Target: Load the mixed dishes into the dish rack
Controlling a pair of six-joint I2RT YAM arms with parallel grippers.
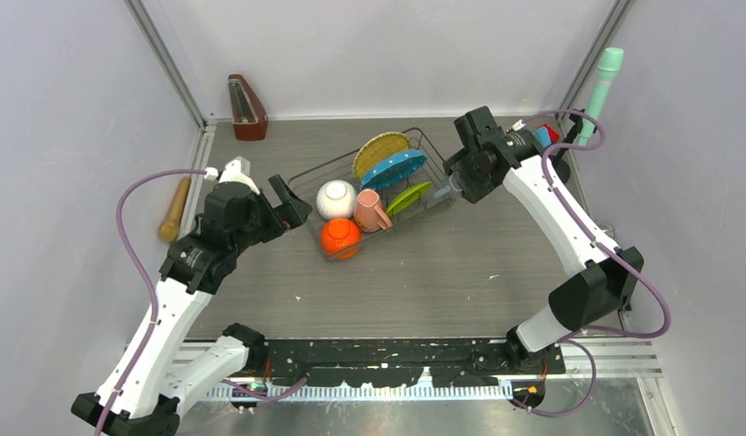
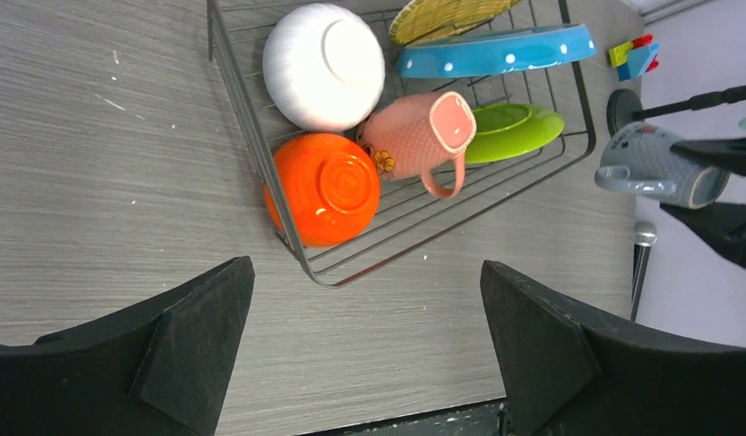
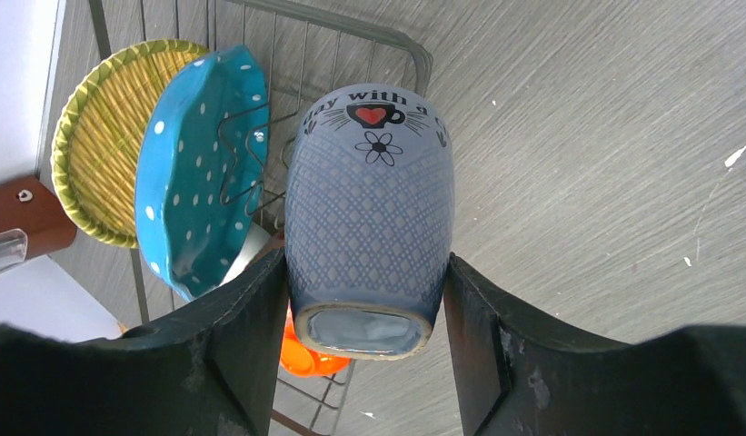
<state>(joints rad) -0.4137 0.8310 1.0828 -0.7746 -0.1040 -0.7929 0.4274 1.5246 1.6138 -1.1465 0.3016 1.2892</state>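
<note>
Top external view, from the left: my left tool (image 1: pixel 292 202) hangs just off the left end of the dish rack (image 2: pixel 260 145). Its fingers are spread wide with nothing between them, so it is released and, I judge, parked clear of the work.

Inside the rack, the orange bowl (image 1: pixel 340 238) and the white bowl (image 1: pixel 335 200) sit mouth-down at the left end, orange near and white far, so they sit steady. The salmon-pink mug (image 1: pixel 371 211) stands mouth-down, touching both. To its right the lime green plate (image 1: pixel 407 197), the teal-blue plate (image 1: pixel 393 169) and the round yellow woven plate (image 1: pixel 381 153) lean on edge among the tines, which I take to be what props them.

My right tool (image 3: pixel 364 263) grips the small grey-blue mug (image 3: pixel 369 227) across its body and carries it tilted mouth-down at the rack's right end. I cannot tell whether it is over the rim or just beside it.

I judge that the rim wire, the green plate and the pink mug stand in the way and leave only a narrow near-right strip free.

Elsewhere, a wooden stick (image 1: pixel 175 209) lies at the tabletop's (image 1: pixel 460 272) left edge and the wooden metronome (image 1: pixel 246 107) stands far left. The toy blocks (image 2: pixel 634 56) and a mint-green cylinder (image 1: pixel 605 77) sit far right, apart from the rack.
</note>
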